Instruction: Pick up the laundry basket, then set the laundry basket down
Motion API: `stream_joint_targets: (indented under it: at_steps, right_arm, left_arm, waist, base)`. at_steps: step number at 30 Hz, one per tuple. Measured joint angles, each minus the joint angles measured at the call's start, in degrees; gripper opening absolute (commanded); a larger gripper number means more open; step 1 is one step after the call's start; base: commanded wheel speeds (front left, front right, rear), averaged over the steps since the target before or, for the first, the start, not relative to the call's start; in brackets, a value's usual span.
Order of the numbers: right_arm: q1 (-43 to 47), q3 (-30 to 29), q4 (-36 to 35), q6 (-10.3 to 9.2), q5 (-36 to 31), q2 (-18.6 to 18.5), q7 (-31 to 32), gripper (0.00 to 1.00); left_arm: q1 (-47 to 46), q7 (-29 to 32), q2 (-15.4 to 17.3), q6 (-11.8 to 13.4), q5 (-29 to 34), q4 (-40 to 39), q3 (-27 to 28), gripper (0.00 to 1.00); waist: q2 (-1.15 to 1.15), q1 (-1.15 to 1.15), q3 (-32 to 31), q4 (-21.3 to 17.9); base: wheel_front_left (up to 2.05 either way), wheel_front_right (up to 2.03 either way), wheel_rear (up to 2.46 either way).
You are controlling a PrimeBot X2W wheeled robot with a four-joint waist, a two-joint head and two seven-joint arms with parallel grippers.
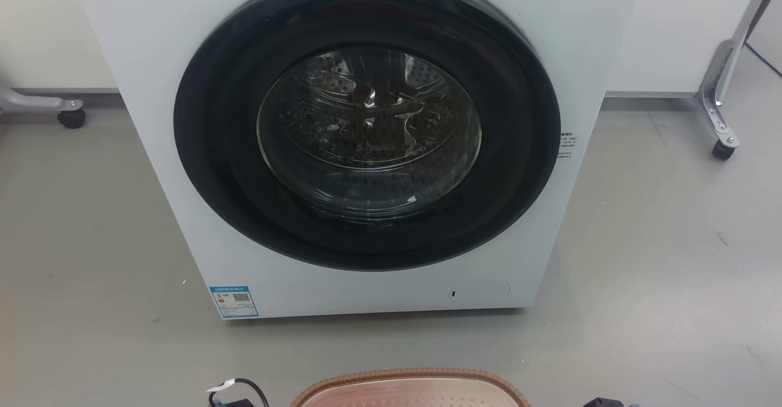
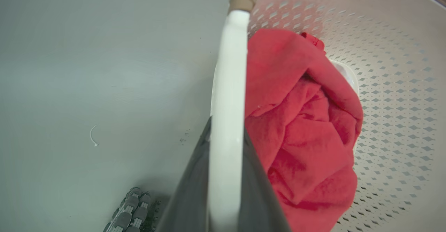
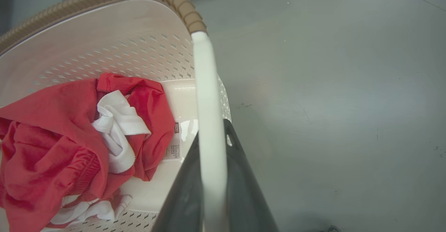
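Note:
The laundry basket (image 1: 415,375) shows its brown woven rim at the bottom edge of the head view, just in front of the washing machine. In the left wrist view my left gripper (image 2: 226,131) is shut on the basket's white side handle (image 2: 228,68), one dark finger on each side. My right gripper (image 3: 212,131) is shut the same way on the other white handle (image 3: 205,85). Inside the perforated cream wall (image 2: 400,85) lies a crumpled red garment (image 2: 303,127). The right wrist view shows that red cloth (image 3: 45,138) with a white piece (image 3: 118,127) tucked in it. I cannot tell whether the basket touches the floor.
A white front-loading washing machine (image 1: 366,126) with its round dark door shut stands straight ahead. Castered metal stand legs sit at the far right (image 1: 724,120) and far left (image 1: 67,113). Grey floor (image 3: 331,103) spreads on both sides of the basket.

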Motion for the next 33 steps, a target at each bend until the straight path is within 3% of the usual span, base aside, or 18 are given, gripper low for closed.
stream_joint_targets:
  at_steps: [33]
  right_arm:
    - [0.02, -0.38, 0.44, 0.0, 0.52, -0.07, -0.08, 0.0]
  left_arm:
    - [0.02, 0.42, 0.13, 0.94, -3.22, -0.77, -2.99, 0.0]
  waist:
    - [0.0, 0.0, 0.12, -0.06]
  base:
    - [0.0, 0.0, 0.0]
